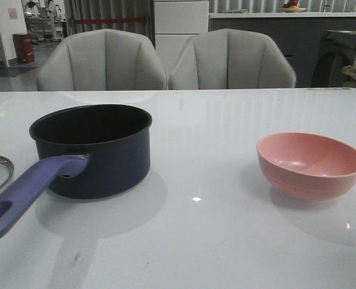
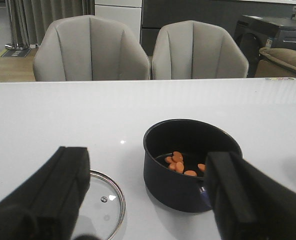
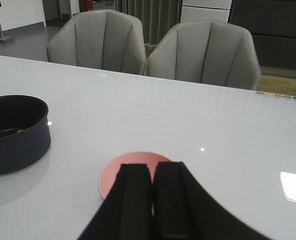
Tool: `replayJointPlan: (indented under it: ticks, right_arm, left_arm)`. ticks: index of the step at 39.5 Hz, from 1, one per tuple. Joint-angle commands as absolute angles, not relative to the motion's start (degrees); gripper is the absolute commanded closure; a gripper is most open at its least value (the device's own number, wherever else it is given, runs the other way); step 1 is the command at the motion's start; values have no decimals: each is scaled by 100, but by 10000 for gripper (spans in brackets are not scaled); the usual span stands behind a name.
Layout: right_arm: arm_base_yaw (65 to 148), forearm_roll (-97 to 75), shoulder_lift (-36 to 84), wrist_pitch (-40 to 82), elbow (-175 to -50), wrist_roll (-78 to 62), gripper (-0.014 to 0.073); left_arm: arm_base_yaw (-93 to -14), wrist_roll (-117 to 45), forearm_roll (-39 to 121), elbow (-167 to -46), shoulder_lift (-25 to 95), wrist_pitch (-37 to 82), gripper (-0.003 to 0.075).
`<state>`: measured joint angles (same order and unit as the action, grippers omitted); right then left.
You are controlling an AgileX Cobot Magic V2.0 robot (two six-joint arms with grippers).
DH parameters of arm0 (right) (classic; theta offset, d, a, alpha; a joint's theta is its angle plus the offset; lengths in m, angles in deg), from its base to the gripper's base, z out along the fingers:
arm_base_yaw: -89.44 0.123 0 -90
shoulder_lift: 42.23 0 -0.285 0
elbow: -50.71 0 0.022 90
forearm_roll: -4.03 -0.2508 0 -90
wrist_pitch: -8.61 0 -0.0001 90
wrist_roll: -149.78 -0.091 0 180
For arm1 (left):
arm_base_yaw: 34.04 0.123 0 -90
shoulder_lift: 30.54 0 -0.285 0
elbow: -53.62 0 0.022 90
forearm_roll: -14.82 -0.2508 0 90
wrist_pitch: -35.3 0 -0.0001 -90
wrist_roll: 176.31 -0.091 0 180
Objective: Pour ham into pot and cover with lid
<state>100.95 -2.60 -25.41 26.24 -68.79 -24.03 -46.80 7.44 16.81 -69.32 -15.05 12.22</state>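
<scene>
Ham (image 2: 178, 162) sits in the pot (image 1: 100, 150), and we count several orange slices on its black floor in the left wrist view. We see the pot standing upright on the white table (image 1: 214, 241), on the left half, its purple-blue handle (image 1: 27, 192) reaching toward the near left edge. Just beside it lies the lid (image 2: 100, 207), flat on the table, glass and silvery rim showing, not on the pot; the front view catches only its edge at the far left.

Over on the right, well apart from the pot, we have the pink bowl (image 1: 310, 164), upright, nothing visible inside it. The right gripper (image 3: 152, 200) hovers above it with its fingers pressed together and nothing between them. The left gripper (image 2: 148, 200) hangs with its fingers spread wide, holding nothing, pot and lid showing between them.

No brand or label can be read on any of these. Two grey chairs (image 1: 166, 60) stand behind the table.
</scene>
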Motion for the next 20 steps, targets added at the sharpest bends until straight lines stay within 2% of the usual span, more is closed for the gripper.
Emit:
replayJointPlan:
  ticks: [1, 12, 20]
  right_arm:
    - [10092, -236, -2489, 2097, -7025, -2356, 439]
    - [10092, -236, -2489, 2097, -7025, -2356, 439]
    - [10092, -236, -2489, 2097, -7025, -2356, 439]
  left_arm:
    - [-4724, 746, 1721, -7242, -1440, 1585, 200]
    - [-4711, 737, 1569, -7687, -1092, 1390, 200]
    - [-4711, 737, 1407, -8348, -106, 900, 200]
